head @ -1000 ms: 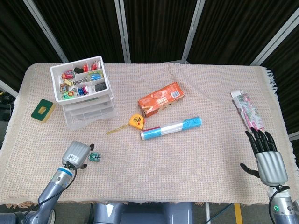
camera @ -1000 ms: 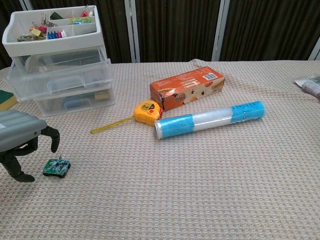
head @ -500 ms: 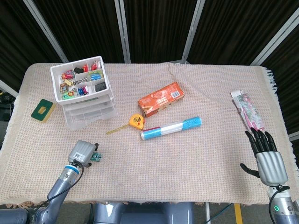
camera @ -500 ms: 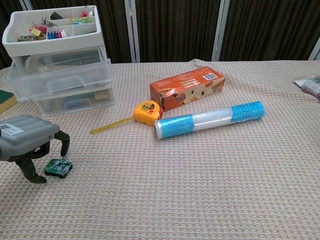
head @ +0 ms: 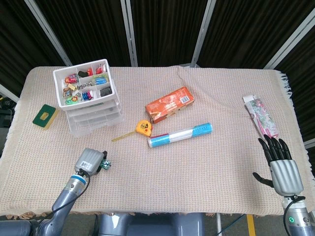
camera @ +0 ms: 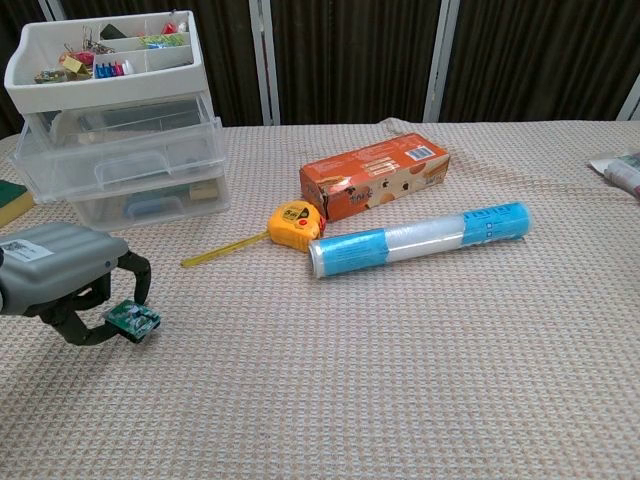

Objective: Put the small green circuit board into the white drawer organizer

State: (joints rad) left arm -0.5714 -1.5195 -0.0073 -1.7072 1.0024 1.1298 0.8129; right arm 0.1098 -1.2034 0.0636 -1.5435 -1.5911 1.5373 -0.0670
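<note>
left hand [camera: 62,282] pinches the small green circuit board [camera: 133,320] between its fingertips, board tilted and just off the cloth, near the front-left of the table [head: 197,167]. white drawer organizer [camera: 115,120] sits well apart behind it, top tray full of small parts. right hand [head: 281,164] rests at the far right edge, fingers spread, holding nothing. orange box [head: 169,103], tape measure [head: 143,128] and blue-white roll [head: 180,134] lie mid-table.
</note>
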